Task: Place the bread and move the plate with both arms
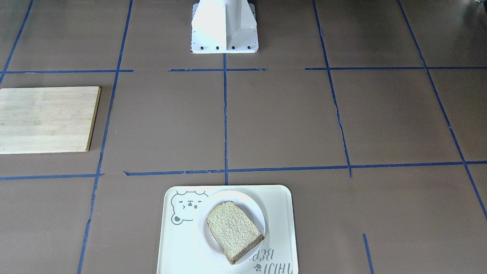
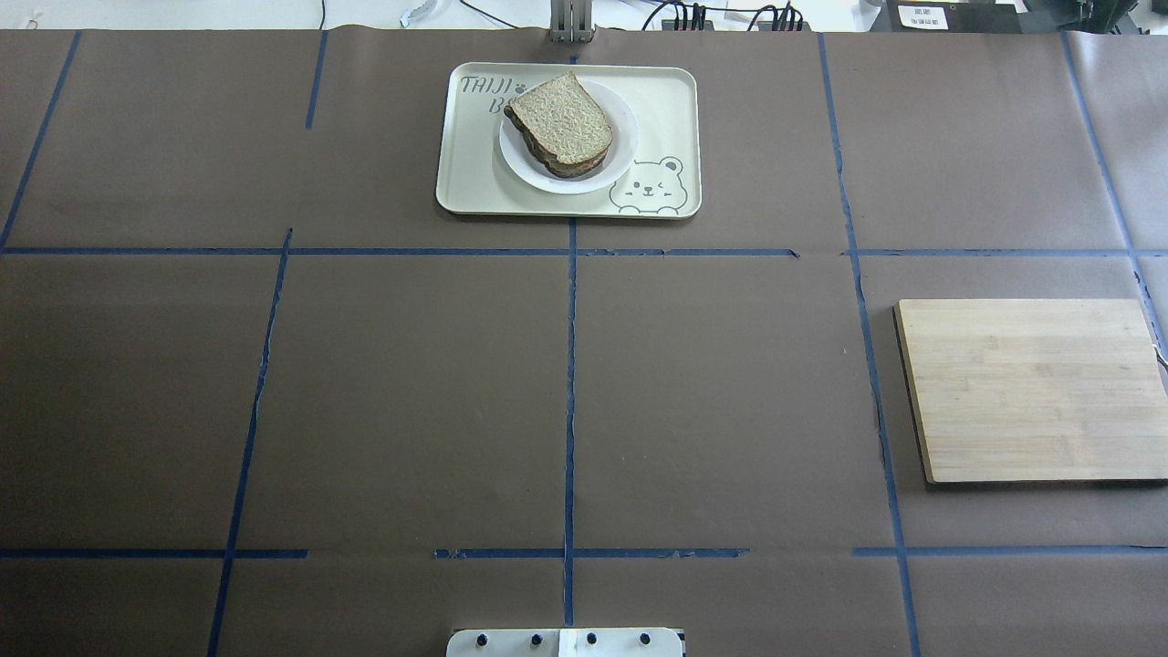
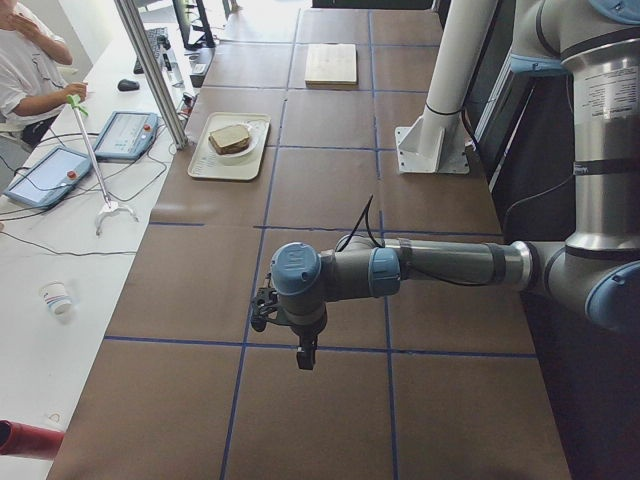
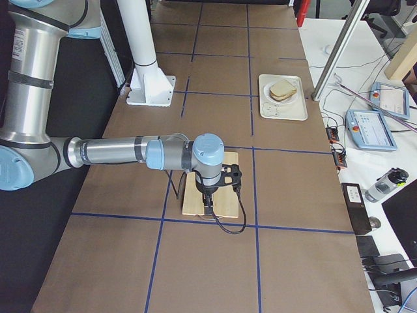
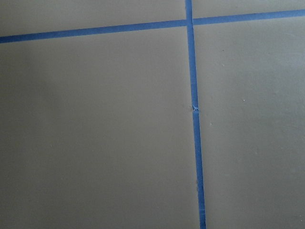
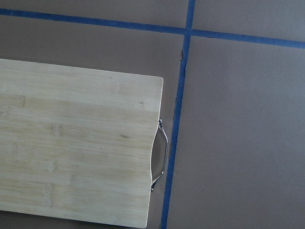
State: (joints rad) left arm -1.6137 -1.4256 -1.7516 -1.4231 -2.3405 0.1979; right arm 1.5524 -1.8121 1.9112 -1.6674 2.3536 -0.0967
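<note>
The bread (image 1: 234, 230) (image 2: 561, 119) lies on the small white plate (image 1: 255, 211) (image 2: 547, 178), and the plate rests on a cream tray with a bear drawing (image 1: 277, 213) (image 2: 474, 164) at the far middle of the table. Both arms are outside the front and overhead views. The left gripper (image 3: 305, 355) hangs over bare table at the robot's left end; I cannot tell if it is open or shut. The right gripper (image 4: 207, 207) hangs over a wooden cutting board (image 4: 193, 199) (image 6: 76, 152); its state I cannot tell either. Both wrist views show no fingers.
The cutting board (image 2: 1031, 388) (image 1: 45, 118) lies on the robot's right side, with a metal handle on its outer edge. The white pedestal base (image 1: 224, 26) stands at the robot's edge. Blue tape lines cross the brown table. A seated person (image 3: 25, 60) and control tablets are beyond the far edge.
</note>
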